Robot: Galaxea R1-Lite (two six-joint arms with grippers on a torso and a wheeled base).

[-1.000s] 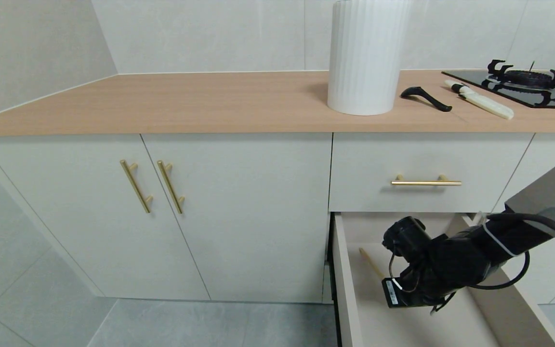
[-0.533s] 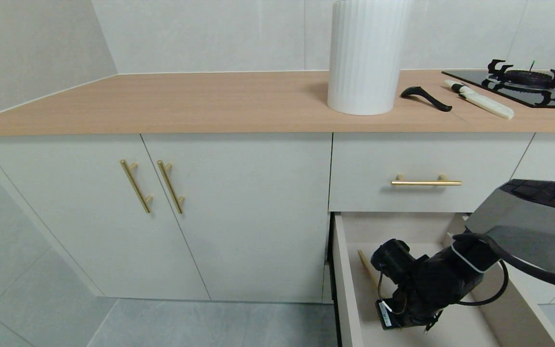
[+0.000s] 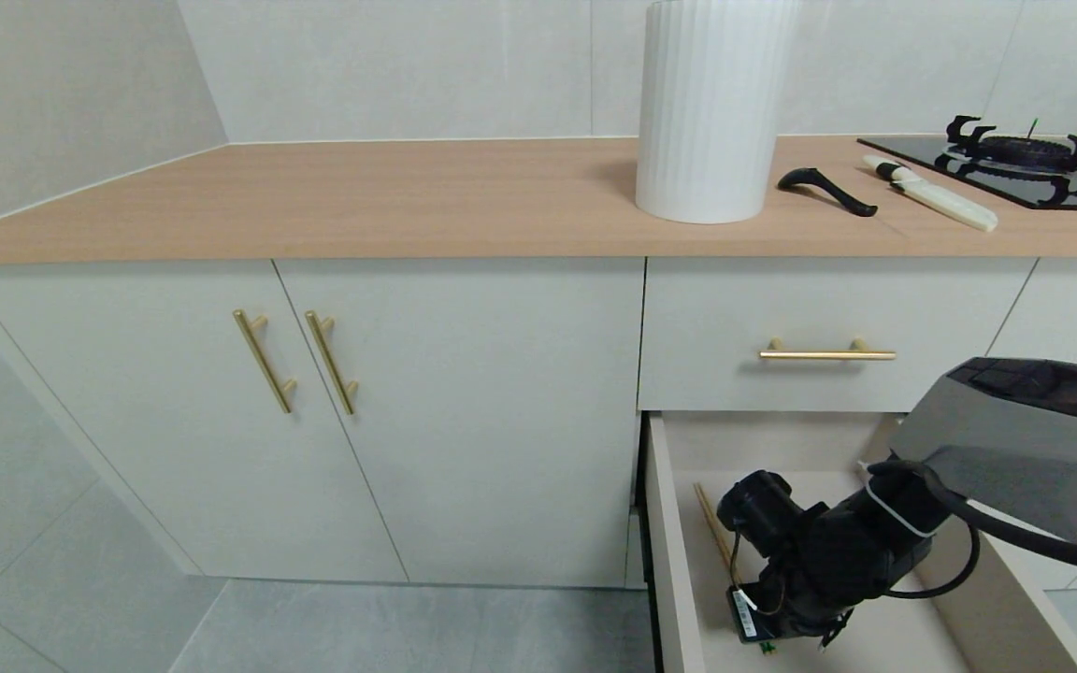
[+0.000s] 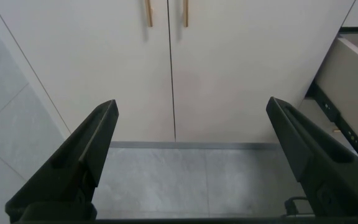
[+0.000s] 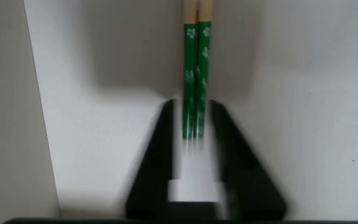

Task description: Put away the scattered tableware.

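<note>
Right wrist view: right pincer (image 5: 193, 107) seemingly releases chopsticks (image 5: 196, 50) near drawer wall (image 5: 5, 93); left pincer (image 4: 191, 106) spread wide.

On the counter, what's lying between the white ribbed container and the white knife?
A black curved utensil lies there on the wooden counter, close by the white ribbed container, with the white knife on its other side; the head view shows it.

The chopsticks (image 5: 196, 93) are green at one end, with pale specks that may be small flowers, and plain light wood further along. The right gripper (image 5: 191, 115) is black. The counter (image 3: 408, 201) is tan wood-grain. The ribbed canister (image 3: 707, 112) is white, and the knife (image 3: 936, 199) is cream with a black band. The cupboard handles (image 3: 263, 360) are gold, and the drawer (image 3: 669, 561) is pale beige.
</note>
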